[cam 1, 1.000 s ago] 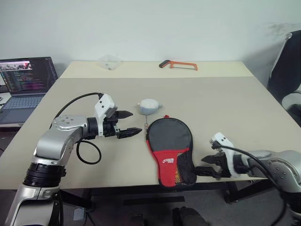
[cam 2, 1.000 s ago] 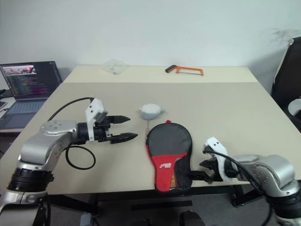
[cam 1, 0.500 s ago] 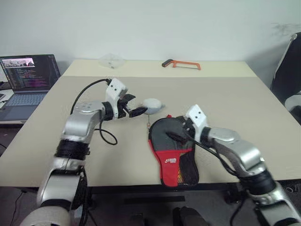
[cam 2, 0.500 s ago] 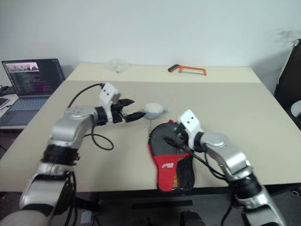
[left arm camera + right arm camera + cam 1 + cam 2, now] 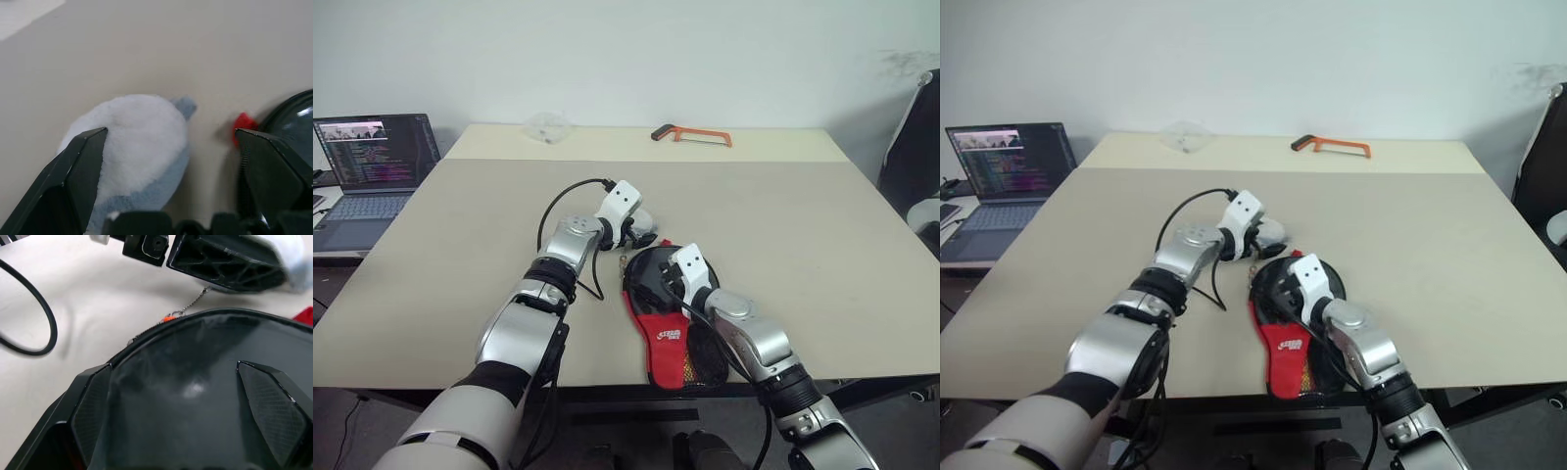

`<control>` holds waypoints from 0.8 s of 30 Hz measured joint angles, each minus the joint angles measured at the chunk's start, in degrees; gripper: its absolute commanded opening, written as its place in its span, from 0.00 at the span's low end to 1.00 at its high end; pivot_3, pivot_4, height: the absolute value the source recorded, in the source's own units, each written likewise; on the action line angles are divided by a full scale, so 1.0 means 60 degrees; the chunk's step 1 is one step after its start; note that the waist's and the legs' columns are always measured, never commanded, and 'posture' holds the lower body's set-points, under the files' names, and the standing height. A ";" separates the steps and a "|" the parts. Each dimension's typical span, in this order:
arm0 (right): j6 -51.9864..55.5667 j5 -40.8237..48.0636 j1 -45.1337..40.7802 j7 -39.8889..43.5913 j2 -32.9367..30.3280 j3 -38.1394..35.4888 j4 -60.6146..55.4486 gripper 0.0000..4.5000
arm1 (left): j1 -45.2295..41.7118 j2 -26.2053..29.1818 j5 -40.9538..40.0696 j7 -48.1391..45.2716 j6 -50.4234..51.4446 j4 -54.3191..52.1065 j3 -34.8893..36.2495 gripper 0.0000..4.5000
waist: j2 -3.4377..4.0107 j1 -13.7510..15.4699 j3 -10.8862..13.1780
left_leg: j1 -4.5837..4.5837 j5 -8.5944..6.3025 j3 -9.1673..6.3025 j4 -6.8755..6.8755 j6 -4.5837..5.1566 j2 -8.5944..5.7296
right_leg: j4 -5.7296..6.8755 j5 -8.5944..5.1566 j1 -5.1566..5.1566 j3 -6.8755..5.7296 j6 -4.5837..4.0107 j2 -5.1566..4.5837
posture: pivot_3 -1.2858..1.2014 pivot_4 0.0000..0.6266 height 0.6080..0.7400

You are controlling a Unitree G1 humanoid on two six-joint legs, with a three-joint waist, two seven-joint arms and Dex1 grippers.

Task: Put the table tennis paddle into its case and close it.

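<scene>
The left gripper [image 5: 166,161] has its two black fingers spread wide on either side of the plush charm [image 5: 132,152], with the charm between them but not yet squeezed, as far as I can see. I think it is placed there because the charm hangs on a small chain [image 5: 193,303] from the zip end of the case [image 5: 671,323], so taking the charm could be a way to pull the zip or to hold the pouch steady. The right gripper [image 5: 171,401] is also wide open and empty; it hovers low over the dark round top of the case, its fingers apart above the shiny fabric, perhaps ready to press the pouch down or to lift its flap. The case lies flat near the front edge of the table [image 5: 803,245], with the dark grey-black round part toward the charm and the red part with the white logo toward the edge, where some mesh lining shows. The table tennis paddle itself I cannot find with certainty; it may already be inside the pouch, but the view does not let me decide. Well apart from all this, an orange hacksaw [image 5: 691,134] lies at the far side of the table, and an open laptop [image 5: 372,166] stands on a desk to the left.
</scene>
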 measured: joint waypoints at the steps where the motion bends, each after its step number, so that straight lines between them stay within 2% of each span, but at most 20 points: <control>1: 0.0035 -0.0016 0.0023 0.0008 -0.0002 -0.0011 -0.0022 1.00 | -0.0021 -0.0081 0.0237 0.0305 -0.0115 0.0201 -0.0086 1.00 | -0.0001 0.0002 0.0000 | 0.0017 0.0000 -0.0003 0.0001 0.0000 0.0000 | -0.0001 0.0000 0.0019 -0.0003 0.0000 0.0000 | 0.52 0.24 1.00; 8: 0.0177 -0.0302 0.0173 0.0069 0.0062 -0.0037 -0.0195 1.00 | -0.0278 -0.0376 0.1470 0.1620 -0.0286 0.0962 -0.0659 1.00 | -0.0004 -0.0025 -0.0006 | 0.0069 0.0000 0.0007 0.0003 0.0001 -0.0002 | -0.0005 -0.0028 0.0062 -0.0014 0.0048 0.0013 | 0.52 0.24 1.00; 9: 0.0183 -0.0311 0.0176 0.0067 0.0076 -0.0052 -0.0195 1.00 | -0.0277 -0.0411 0.1579 0.1680 -0.0292 0.1000 -0.0693 0.96 | -0.0005 -0.0033 -0.0007 | 0.0068 0.0001 0.0006 0.0002 0.0001 -0.0001 | -0.0005 -0.0026 0.0062 -0.0013 0.0045 0.0012 | 0.52 0.24 1.00; 12: 0.0248 -0.0429 0.0180 0.0043 0.0104 -0.0068 -0.0193 1.00 | -0.0276 -0.0565 0.1813 0.1664 -0.0385 0.1041 -0.0726 0.80 | -0.0007 -0.0056 -0.0027 | 0.0069 0.0001 0.0006 0.0003 0.0001 -0.0001 | -0.0005 -0.0001 0.0064 -0.0014 0.0003 0.0010 | 0.52 0.24 1.00; 16: 0.0506 -0.0882 0.0152 0.0186 -0.0150 0.0341 -0.0178 1.00 | -0.0240 -0.0842 0.1991 0.1904 -0.0528 0.1047 -0.0738 0.47 | -0.0005 -0.0050 -0.0121 | 0.0096 0.0000 0.0005 0.0002 0.0002 -0.0007 | -0.0010 -0.0011 0.0092 -0.0018 0.0019 0.0011 | 0.52 0.24 1.00; 20: 0.0738 -0.1064 0.0205 0.0347 -0.0315 0.0496 -0.0268 1.00 | -0.0223 -0.0885 0.2853 0.2904 -0.0909 0.1177 -0.1421 0.18 | -0.0008 -0.0052 -0.0159 | 0.0141 0.0000 -0.0002 0.0000 0.0003 -0.0005 | -0.0013 -0.0035 0.0148 -0.0015 0.0059 0.0014 | 0.52 0.24 1.00; 22: 0.0765 -0.1064 0.0298 0.0356 -0.0317 0.0493 -0.0372 1.00 | -0.0226 -0.0917 0.3162 0.3375 -0.1034 0.1245 -0.1587 0.06 | -0.0008 -0.0060 -0.0161 | 0.0150 0.0000 0.0000 0.0000 0.0003 -0.0003 | -0.0014 -0.0036 0.0158 -0.0014 0.0061 0.0014 | 0.52 0.24 1.00; 24: 0.0866 -0.1064 0.0359 0.0362 -0.0319 0.0486 -0.0502 1.00 | -0.0231 -0.0924 0.3433 0.3886 -0.1280 0.1399 -0.1769 0.00 | -0.0008 -0.0070 -0.0162 | 0.0150 0.0000 0.0001 0.0000 0.0003 -0.0002 | -0.0014 -0.0036 0.0158 -0.0015 0.0061 0.0014 | 0.52 0.24 1.00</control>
